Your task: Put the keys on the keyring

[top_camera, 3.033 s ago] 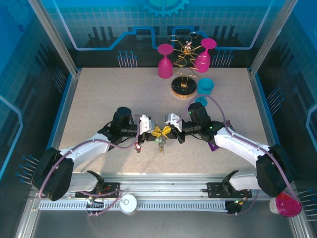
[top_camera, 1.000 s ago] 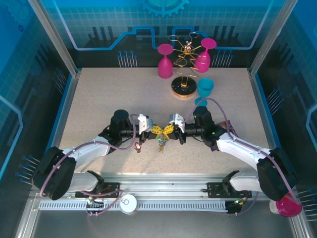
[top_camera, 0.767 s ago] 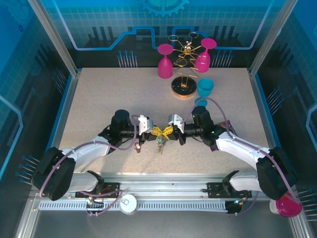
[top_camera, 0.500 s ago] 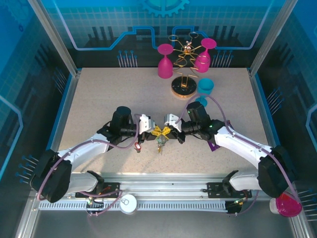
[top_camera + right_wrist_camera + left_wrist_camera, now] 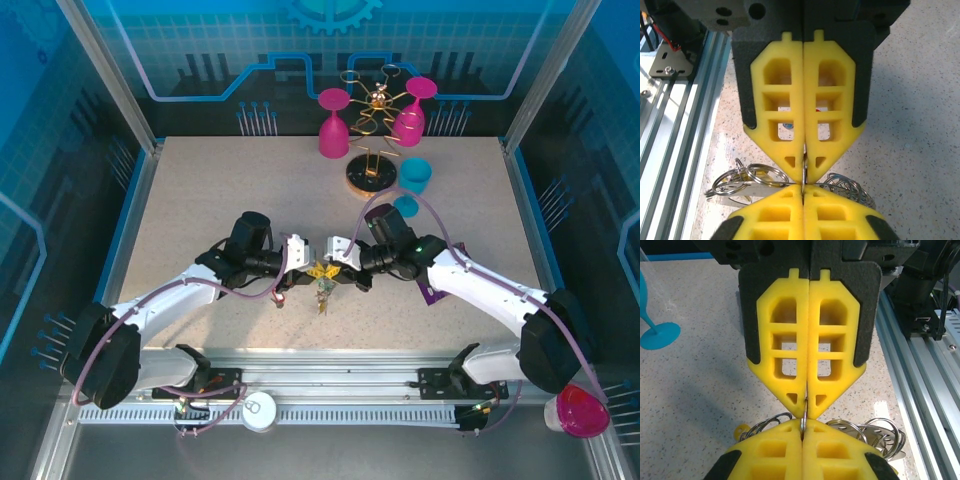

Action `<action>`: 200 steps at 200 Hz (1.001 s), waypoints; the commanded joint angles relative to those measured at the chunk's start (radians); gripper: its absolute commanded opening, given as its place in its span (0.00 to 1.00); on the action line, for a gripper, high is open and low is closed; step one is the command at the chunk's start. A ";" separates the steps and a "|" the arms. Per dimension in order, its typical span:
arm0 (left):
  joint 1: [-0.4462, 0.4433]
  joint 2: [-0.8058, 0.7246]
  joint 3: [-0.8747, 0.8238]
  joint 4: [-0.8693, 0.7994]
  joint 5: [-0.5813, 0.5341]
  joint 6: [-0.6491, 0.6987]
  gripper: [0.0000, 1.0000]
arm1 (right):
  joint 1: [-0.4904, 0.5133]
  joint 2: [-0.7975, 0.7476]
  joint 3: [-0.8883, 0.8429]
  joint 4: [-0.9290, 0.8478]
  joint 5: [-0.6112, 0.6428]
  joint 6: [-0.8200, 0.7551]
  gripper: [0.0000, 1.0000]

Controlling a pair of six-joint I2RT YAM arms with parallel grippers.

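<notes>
**Pinching the keyring from both sides at mid-bench**

From the overhead camera I see both arms reaching inward, their tips meeting just below the centre of the frame, over the speckled bench (image 5: 200,200). The left gripper (image 5: 308,268) and the right gripper (image 5: 336,268) face each other nose to nose, almost touching.

On the left wrist camera my yellow pads (image 5: 785,360) are pressed flat together. A thin sliver of metal, the keyring (image 5: 803,414) seen edge-on, is caught at their very tips. The opposing gripper's yellow pads fill the bottom of that frame and are clamped on the same wire.

The right wrist camera shows the mirror case. Its pads are pressed together and nip the same thin wire at lower centre.

A bunch of silvery split rings (image 5: 747,179) fans out to either side behind the tips, low in both wrist frames. From above, the keys (image 5: 322,291) hang as a small cluster directly beneath the meeting point. I cannot tell whether any of them is threaded on the loop.

A purple packet (image 5: 430,293) lies partly under the right arm. Toward the top of the overhead frame, a gold rack (image 5: 372,110) carries two pink glasses, with a teal glass (image 5: 415,172) just to its right.
</notes>
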 commanded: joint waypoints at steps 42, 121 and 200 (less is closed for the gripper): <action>-0.009 -0.063 -0.073 0.147 -0.166 -0.003 0.00 | -0.114 -0.241 -0.183 0.249 0.110 0.295 0.46; 0.053 -0.100 -0.086 0.266 -0.446 -0.072 0.00 | -0.107 -0.223 -0.155 0.165 0.360 0.455 0.42; 0.134 -0.059 -0.053 0.286 -0.618 -0.180 0.00 | 0.124 0.041 -0.069 0.237 0.495 0.645 0.38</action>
